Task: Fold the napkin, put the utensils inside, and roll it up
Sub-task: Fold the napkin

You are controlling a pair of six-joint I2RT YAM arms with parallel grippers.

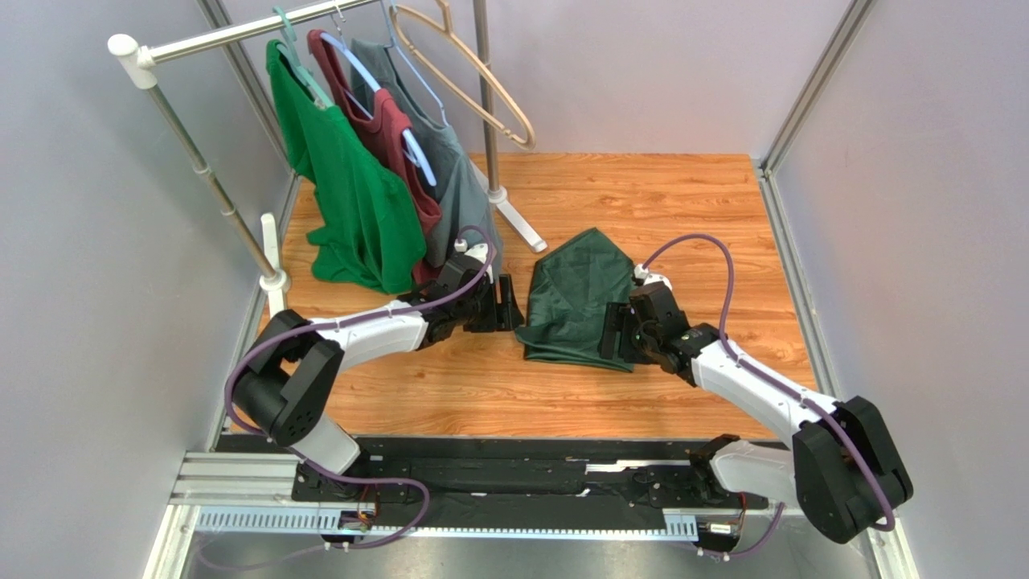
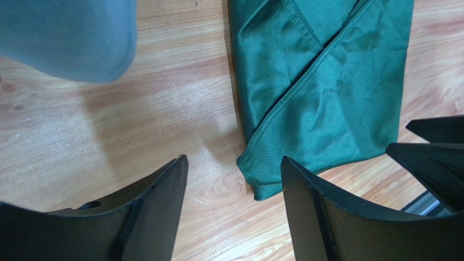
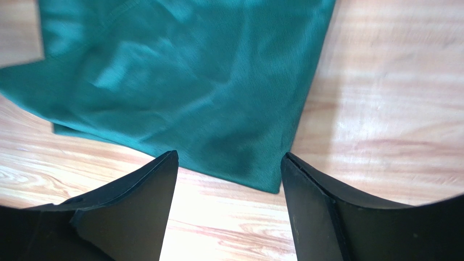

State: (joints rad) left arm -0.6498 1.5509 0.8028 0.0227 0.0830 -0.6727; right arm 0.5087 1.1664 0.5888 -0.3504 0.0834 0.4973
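The folded napkin (image 1: 577, 296) lies on the wooden table (image 1: 676, 205), flanked closely by the left gripper (image 1: 505, 311) and right gripper (image 1: 614, 332), both with fingers spread and empty.

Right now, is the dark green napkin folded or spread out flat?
Folded: the napkin has hemmed flaps that overlap and cross, making a compact pointed shape.
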